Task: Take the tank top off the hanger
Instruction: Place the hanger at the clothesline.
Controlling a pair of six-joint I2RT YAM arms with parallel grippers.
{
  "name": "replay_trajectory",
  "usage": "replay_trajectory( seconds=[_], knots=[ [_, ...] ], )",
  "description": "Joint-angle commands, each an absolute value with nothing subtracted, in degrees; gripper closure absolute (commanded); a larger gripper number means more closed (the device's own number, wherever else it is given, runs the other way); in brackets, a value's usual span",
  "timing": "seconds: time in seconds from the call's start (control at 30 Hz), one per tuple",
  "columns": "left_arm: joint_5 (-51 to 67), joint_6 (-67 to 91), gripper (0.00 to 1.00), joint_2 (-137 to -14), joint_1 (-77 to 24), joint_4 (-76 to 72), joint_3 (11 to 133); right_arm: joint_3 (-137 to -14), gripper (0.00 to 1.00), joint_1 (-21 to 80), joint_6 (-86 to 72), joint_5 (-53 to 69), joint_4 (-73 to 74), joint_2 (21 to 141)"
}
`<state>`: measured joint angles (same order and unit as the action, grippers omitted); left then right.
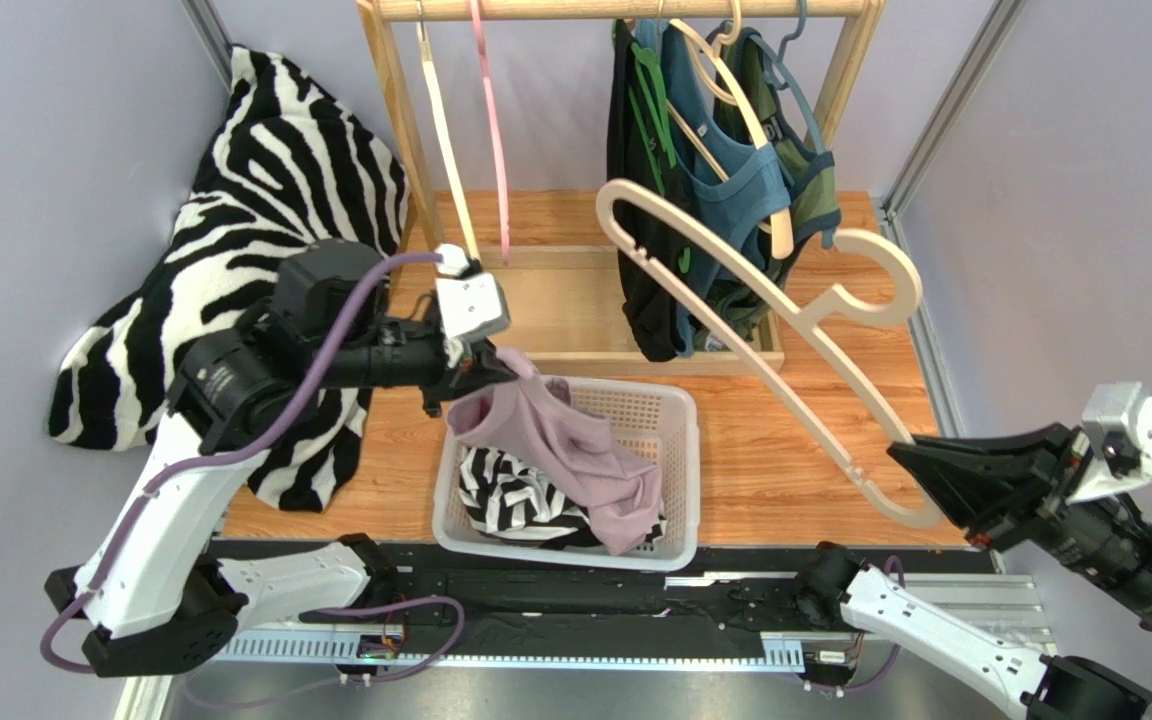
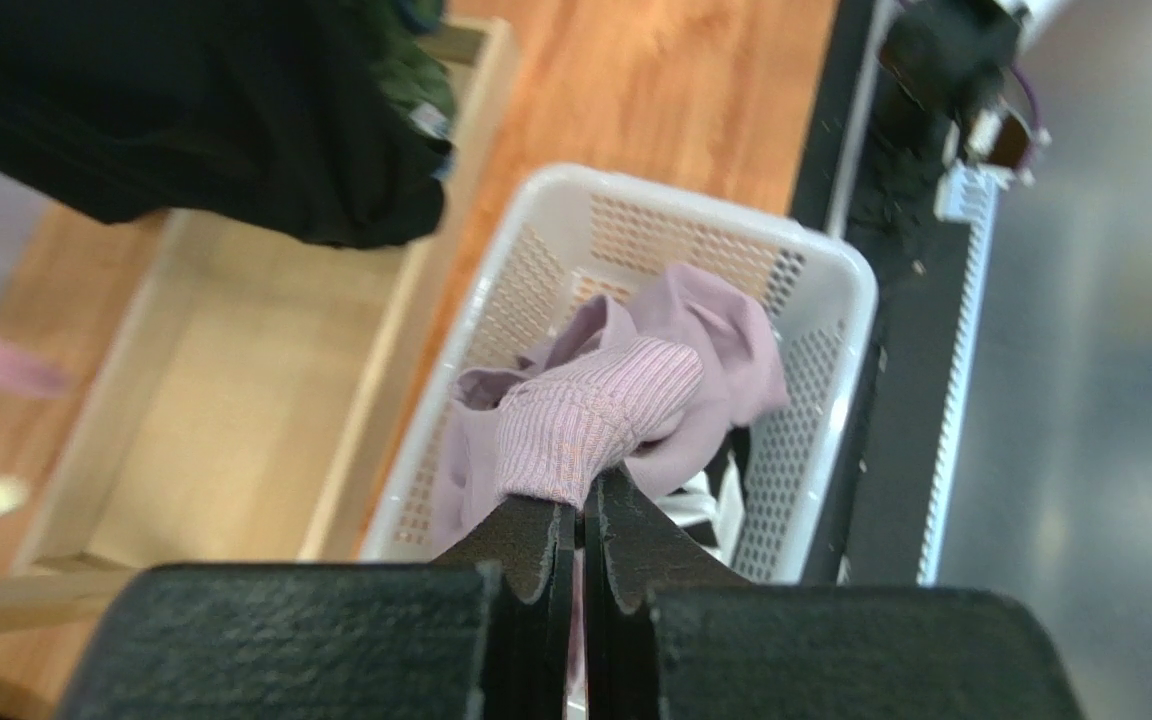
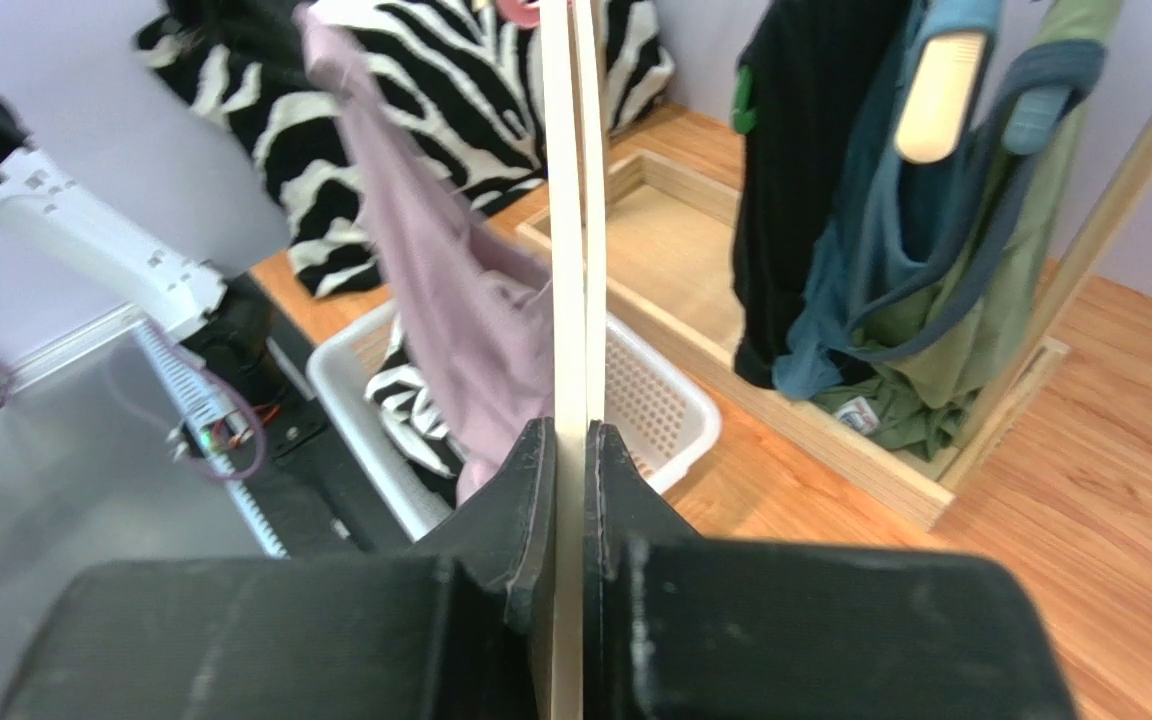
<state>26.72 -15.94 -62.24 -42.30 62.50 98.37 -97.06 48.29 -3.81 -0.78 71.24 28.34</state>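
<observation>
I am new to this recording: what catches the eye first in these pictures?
The left gripper pinches a mauve tank top that hangs into the white basket. The right gripper clamps a bare wooden hanger at the right. A zebra cloth lies at the rear left.

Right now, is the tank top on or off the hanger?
Off: left pincer holds the tank top over the basket; right pincer holds the bare hanger apart.
</observation>
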Motion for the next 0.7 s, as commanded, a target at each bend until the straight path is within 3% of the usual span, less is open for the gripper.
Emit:
replay_trajectory(
  seconds=[0.0, 0.27, 0.4, 0.5, 0.67],
  knots=[
    [27.52, -20.82, 1.00, -62.58, -46.13, 64.16, 95.81, -95.54, 1.00, 48.34, -3.52, -7.03, 61.00, 34.97],
    [18.03, -26.19, 0.99, -63.28, -47.28, 56.97, 83.87, -99.75, 1.00, 48.25, -7.64, -6.68, 56.78, 49.03],
    [13.18, -24.09, 0.62, -68.96, -47.20, 56.06, 77.08, -104.32, 1.00, 48.25, -8.52, -9.40, 58.44, 56.50],
    [13.18, -23.38, 0.59, -72.59, -47.20, 58.01, 76.21, -106.17, 1.00, 48.25, -9.40, -12.65, 58.36, 59.50],
    [7.92, -26.80, 0.57, -71.19, -47.28, 48.43, 67.42, -107.22, 1.00, 48.25, -10.55, -15.29, 57.31, 62.40]
  ],
)
